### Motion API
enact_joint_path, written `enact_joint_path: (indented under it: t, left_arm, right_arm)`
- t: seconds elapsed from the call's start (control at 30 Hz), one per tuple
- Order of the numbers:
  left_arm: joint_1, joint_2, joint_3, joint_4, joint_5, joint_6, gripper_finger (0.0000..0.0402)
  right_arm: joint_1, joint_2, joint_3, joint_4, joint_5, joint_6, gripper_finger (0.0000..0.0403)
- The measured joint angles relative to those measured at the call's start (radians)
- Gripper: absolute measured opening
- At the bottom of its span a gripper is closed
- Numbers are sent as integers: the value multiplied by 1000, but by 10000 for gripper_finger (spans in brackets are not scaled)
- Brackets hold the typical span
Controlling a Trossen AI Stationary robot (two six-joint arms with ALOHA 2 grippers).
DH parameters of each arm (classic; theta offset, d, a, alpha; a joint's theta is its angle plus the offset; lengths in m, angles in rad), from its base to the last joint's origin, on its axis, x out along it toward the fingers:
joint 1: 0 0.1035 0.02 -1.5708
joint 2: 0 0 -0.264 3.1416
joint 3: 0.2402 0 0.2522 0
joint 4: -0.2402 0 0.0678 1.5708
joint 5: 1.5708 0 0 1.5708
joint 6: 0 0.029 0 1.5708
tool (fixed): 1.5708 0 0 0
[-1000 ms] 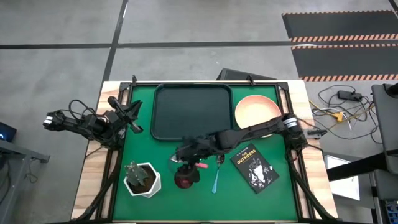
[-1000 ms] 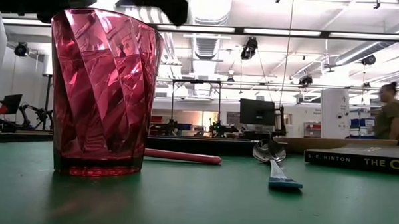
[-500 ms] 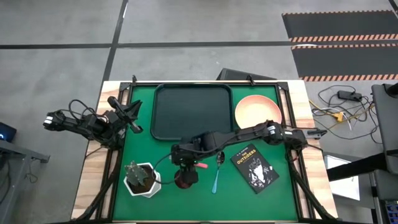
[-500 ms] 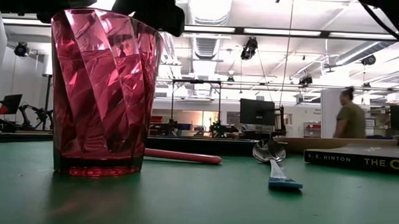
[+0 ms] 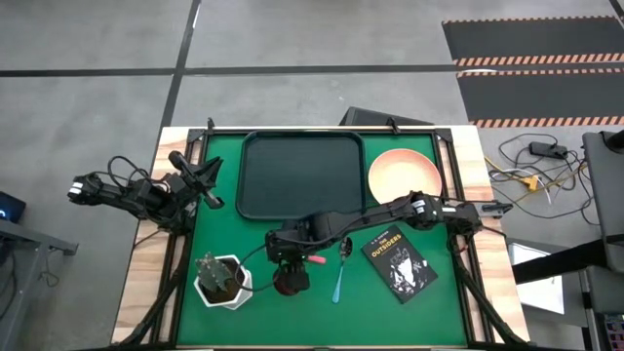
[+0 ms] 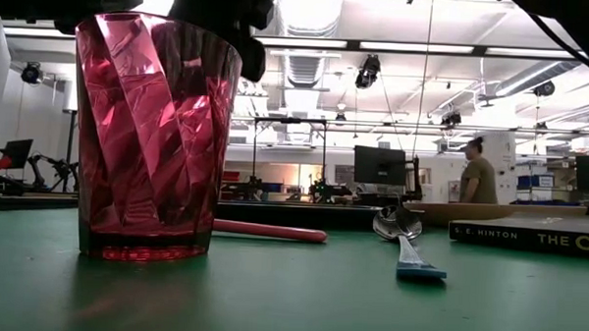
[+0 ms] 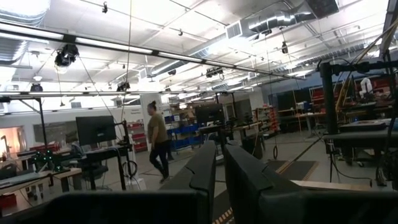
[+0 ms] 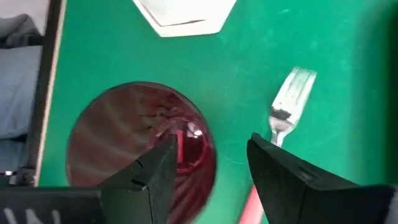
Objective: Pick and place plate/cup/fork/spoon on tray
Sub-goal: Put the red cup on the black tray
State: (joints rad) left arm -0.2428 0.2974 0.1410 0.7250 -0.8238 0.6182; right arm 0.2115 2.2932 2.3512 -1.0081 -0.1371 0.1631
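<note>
Right gripper [image 8: 208, 165], fingers spread and holding nothing, hovers over the rim of the cup [image 5: 290, 281], which stands on the green table [image 5: 448, 307] between the potted plant [image 5: 223, 280] and the spoon [image 5: 340, 270], the fork [image 8: 283, 121] beside it.

Cup [image 5: 290, 281] is crowded by plant pot [image 5: 223, 280] left, fork [image 5: 310, 259] and spoon [image 5: 339, 273] right; tray [image 5: 300, 174] is left clear.

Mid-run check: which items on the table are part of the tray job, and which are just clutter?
Job items: tray, plate, cup, fork, spoon.

Clutter: potted plant, book.

Right end effector is open at the cup's rim; left end effector waits at the table's left edge.
</note>
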Motion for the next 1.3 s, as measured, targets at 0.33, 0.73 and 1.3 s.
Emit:
enact_joint_path:
  t: [0.33, 0.73, 1.3]
  left_arm:
    - [0, 0, -1, 0, 0, 0, 15]
    - [0, 0, -1, 0, 0, 0, 15]
    - [0, 0, -1, 0, 0, 0, 15]
  right_arm:
    - [-2, 22, 0, 37, -50, 1, 178]
    - [-9, 22, -2, 45, -50, -8, 124]
    - [-9, 21, -2, 43, -54, -24, 20]
